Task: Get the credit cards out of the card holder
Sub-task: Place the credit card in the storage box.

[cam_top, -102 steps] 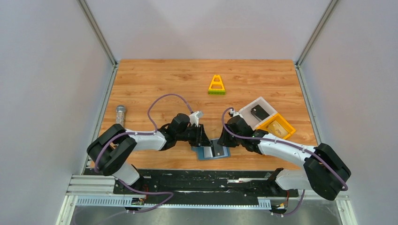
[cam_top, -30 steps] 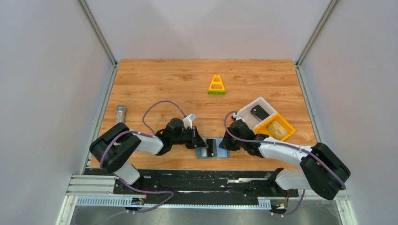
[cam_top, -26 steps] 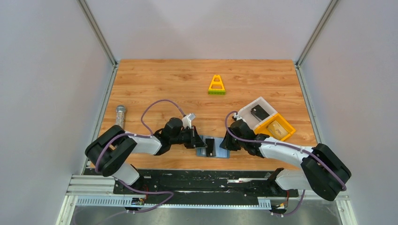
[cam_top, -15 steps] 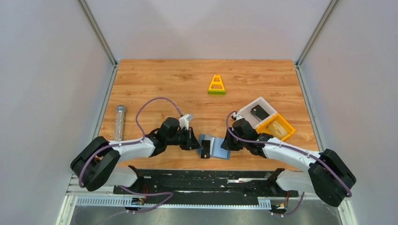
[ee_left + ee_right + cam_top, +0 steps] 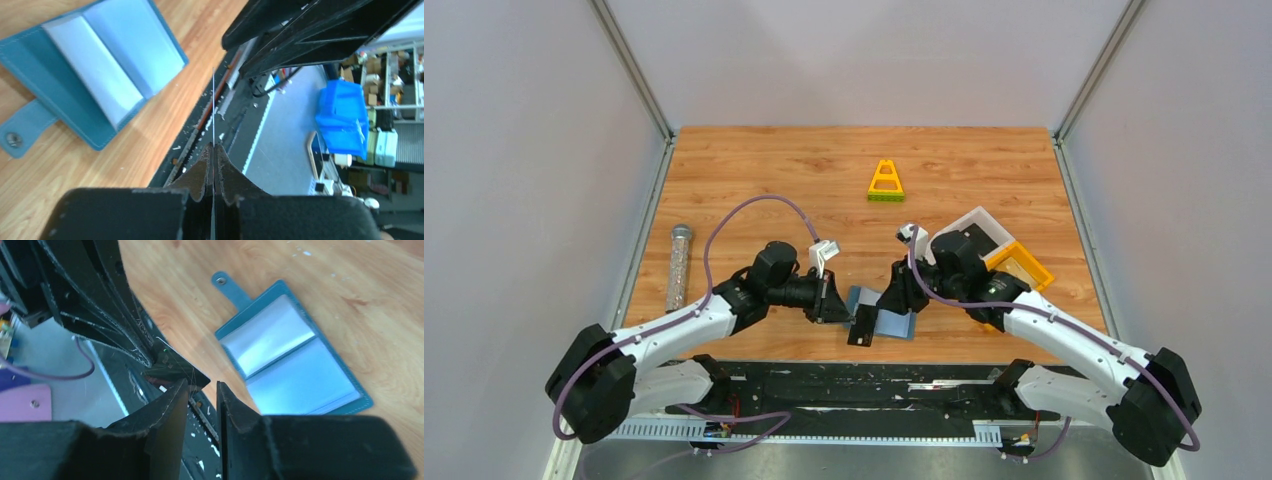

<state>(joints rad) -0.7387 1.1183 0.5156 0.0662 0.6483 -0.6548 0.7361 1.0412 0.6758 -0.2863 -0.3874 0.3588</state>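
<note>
Now: one card is out of the holder

I see my left gripper (image 5: 843, 309) clamped shut on the edge of a dark credit card (image 5: 861, 328), holding it off the table (image 5: 754, 170) at the card holder's (image 5: 894, 325) near-left corner. The holder lies spread open by the table's near edge. My right gripper (image 5: 892, 300) hangs over its far right part, fingers slightly parted and empty.
</note>
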